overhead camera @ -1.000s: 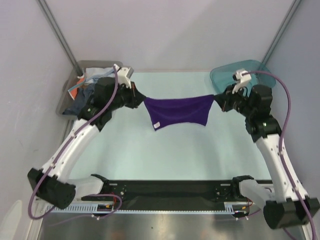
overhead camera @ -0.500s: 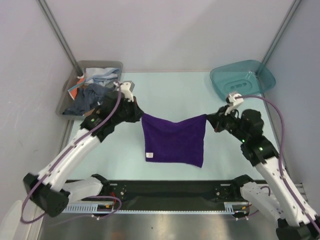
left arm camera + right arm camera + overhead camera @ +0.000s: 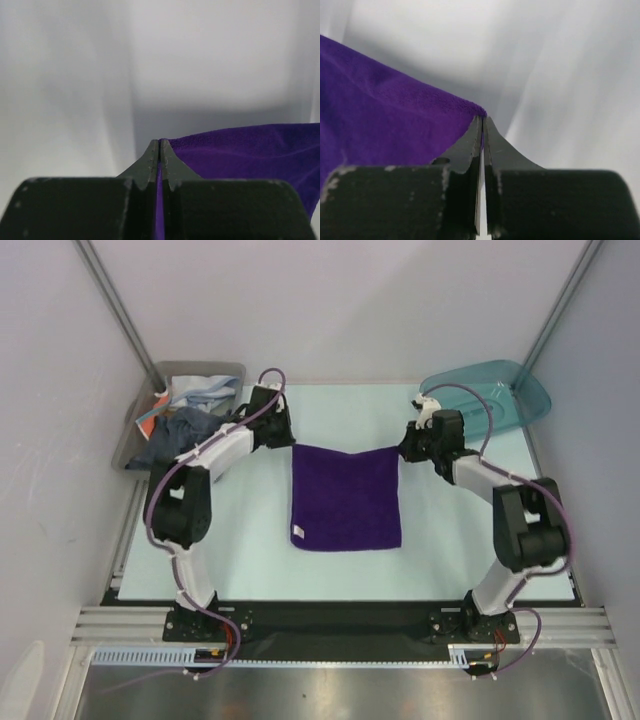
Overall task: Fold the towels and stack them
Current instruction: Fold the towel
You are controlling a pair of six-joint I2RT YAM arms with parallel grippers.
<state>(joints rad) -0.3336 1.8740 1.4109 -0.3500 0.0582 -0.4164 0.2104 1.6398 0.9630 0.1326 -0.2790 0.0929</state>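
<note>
A deep purple towel [image 3: 346, 498] is spread out over the middle of the table, its far edge still held up by my grippers, a small white tag near its front left corner. My left gripper [image 3: 290, 441] is shut on the towel's far left corner; the purple cloth [image 3: 240, 150] shows pinched between its jaws. My right gripper [image 3: 402, 449] is shut on the far right corner, with the cloth [image 3: 385, 115] at its jaw tips. Other towels, dark grey-blue [image 3: 170, 435], pale light-blue [image 3: 200, 390] and orange-red [image 3: 148, 418], lie heaped in the grey bin.
The grey plastic bin [image 3: 135, 436] stands at the far left of the table. A teal translucent bin [image 3: 487, 392] stands at the far right, just behind my right arm. Walls enclose the table on three sides.
Both grippers have come down and back toward the far side, and the purple towel has gone from hanging between them to being laid down, its far edge still held above the table.
</note>
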